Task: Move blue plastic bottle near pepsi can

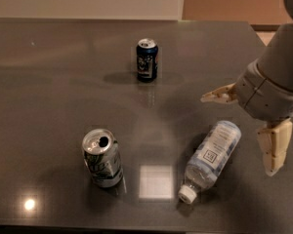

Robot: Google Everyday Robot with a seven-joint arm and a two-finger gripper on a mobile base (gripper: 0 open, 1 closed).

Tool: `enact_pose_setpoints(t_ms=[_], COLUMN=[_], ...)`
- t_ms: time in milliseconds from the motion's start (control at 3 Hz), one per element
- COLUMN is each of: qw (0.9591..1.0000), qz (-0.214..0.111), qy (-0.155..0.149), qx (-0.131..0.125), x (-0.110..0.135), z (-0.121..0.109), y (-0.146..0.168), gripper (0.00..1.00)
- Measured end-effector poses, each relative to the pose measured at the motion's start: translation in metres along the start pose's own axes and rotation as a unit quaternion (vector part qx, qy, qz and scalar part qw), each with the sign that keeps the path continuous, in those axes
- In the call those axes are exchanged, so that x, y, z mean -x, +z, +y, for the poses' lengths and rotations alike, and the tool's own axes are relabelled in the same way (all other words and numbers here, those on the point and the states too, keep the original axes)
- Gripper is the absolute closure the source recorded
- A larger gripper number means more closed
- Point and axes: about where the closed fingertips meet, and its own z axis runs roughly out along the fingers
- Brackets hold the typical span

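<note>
The dark table (49, 82) carries everything. At its right hangs the gripper (238, 135), its two fingers spread wide and empty, one on either side of the base end of the blue plastic bottle (212, 160). The bottle lies on its side at the near right, cap toward the near edge; I cannot tell if it holds water. A good grasp likely means closing squarely across the barrel so it cannot roll. The silver-and-green can (102, 160) stands near left, opened, contents hidden. The pepsi can (147, 60) stands far centre, well apart.
</note>
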Motion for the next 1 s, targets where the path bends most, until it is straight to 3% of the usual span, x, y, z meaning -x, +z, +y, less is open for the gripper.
enact_pose_setpoints(t_ms=[333, 667, 1000], qw=[0.9968, 0.9922, 0.9888], qz=[-0.004, -0.006, -0.004], qy=[-0.078, -0.122, -0.146], qx=[0.015, 0.023, 0.030], x=[0.005, 0.009, 0.012], z=[0.007, 0.004, 0.001], y=[0.012, 0.023, 0.033], gripper=[0.00, 0.00, 0.00])
